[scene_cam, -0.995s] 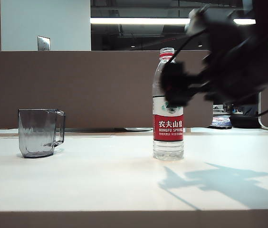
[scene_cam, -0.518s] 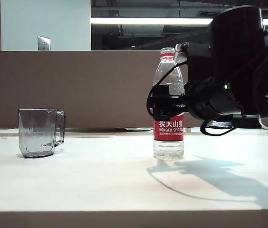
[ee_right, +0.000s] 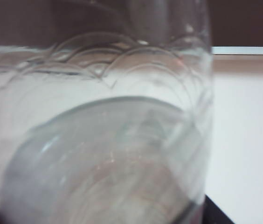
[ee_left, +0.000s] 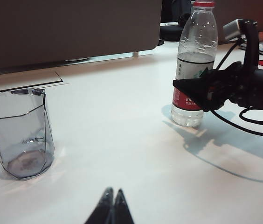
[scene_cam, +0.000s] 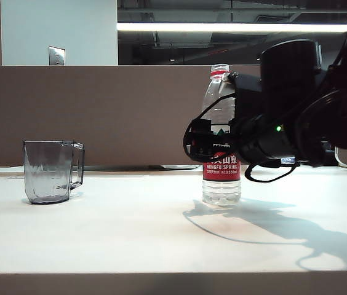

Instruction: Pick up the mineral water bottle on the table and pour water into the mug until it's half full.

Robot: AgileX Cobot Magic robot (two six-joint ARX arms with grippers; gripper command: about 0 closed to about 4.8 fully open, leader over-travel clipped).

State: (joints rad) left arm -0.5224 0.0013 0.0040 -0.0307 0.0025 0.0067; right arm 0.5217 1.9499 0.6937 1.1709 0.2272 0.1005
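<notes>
Clear plastic mineral water bottle (scene_cam: pixel 221 132) stands upright right of centre on the white table (scene_cam: pixel 130 233); my right gripper (scene_cam: pixel 201 142) brackets its label, jaws spread wide. Smoky mug (scene_cam: pixel 50 171) at left. My left gripper (ee_left: pixel 111 210) is clenched, idle.

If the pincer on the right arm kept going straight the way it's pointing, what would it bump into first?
The tall clear plastic water bottle with the red label. The right pincer stands open at its label, and the bottle fills the right wrist view. Whether it already touches is unclear.
</notes>
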